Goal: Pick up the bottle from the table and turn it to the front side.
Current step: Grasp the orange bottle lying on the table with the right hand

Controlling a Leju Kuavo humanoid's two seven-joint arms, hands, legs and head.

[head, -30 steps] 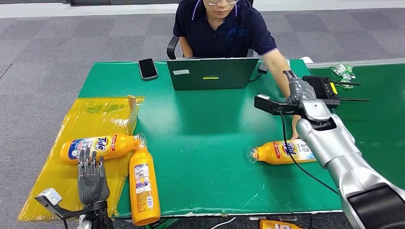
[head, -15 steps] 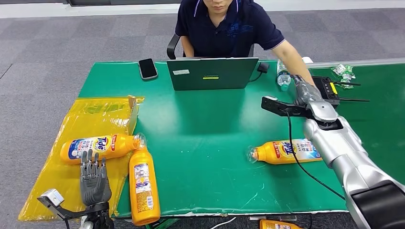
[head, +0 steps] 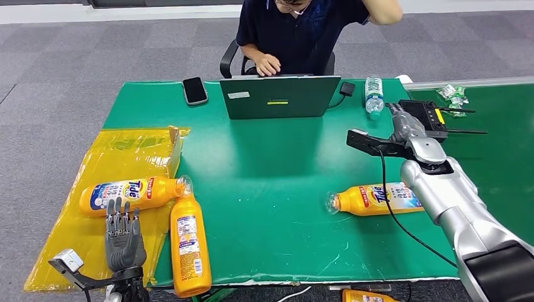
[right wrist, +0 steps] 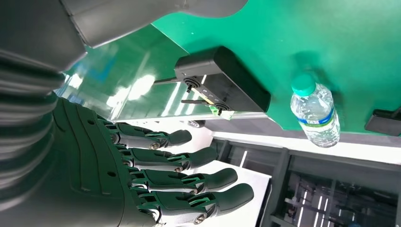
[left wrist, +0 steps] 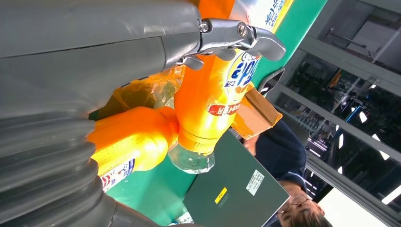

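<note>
An orange Tide bottle point(head: 376, 199) lies on its side on the green table point(head: 271, 176), clear cap toward the left, label facing up. My right hand point(head: 403, 123) hovers above the table beyond that bottle, and its straight, spread fingers point(right wrist: 189, 182) hold nothing. My left hand point(head: 123, 236) points forward, level and empty, at the lower left. Just past it, a second Tide bottle point(head: 129, 193) lies on a yellow bag. A third orange bottle point(head: 189, 245) lies beside it at the table's front edge. Both show close in the left wrist view point(left wrist: 213, 94).
A person sits behind an open laptop point(head: 280, 96) at the table's far side. A phone point(head: 194, 90), a water bottle point(head: 373, 95) and a black controller point(head: 427, 116) lie along the back. The yellow bag point(head: 107, 163) hangs off the left edge. Another orange bottle point(head: 368, 296) lies below the front edge.
The person's arm has left the table's right side and gone up to the head, uncovering the water bottle. My right hand has shifted slightly to the right. The bottles stay put.
</note>
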